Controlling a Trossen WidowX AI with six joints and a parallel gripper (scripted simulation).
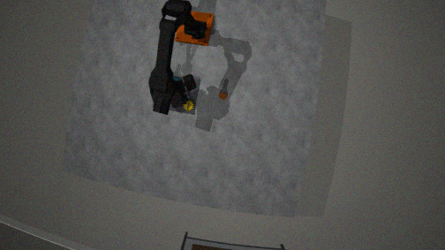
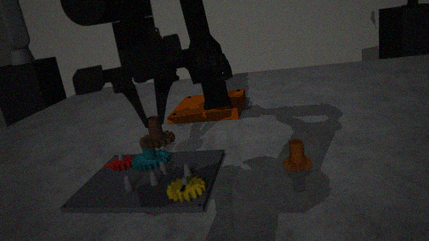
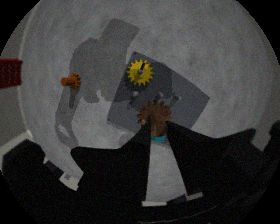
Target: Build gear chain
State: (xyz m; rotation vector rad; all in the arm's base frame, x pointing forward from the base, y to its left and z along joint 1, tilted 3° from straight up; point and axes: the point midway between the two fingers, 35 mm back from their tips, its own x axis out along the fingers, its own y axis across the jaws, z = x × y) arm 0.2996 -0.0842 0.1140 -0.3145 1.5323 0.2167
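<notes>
My gripper is shut on the hub of a brown gear and holds it a little above the back part of the grey board. Right under it a teal gear sits on the board beside the red gear. The yellow gear sits at the board's front right. Bare pegs stand between the teal and yellow gears. In the overhead view the arm hides the gripper and most of the board.
A loose orange gear stands on the table to the right of the board. The arm's orange base plate lies behind the board. Dark blocks stand at the far left and far right.
</notes>
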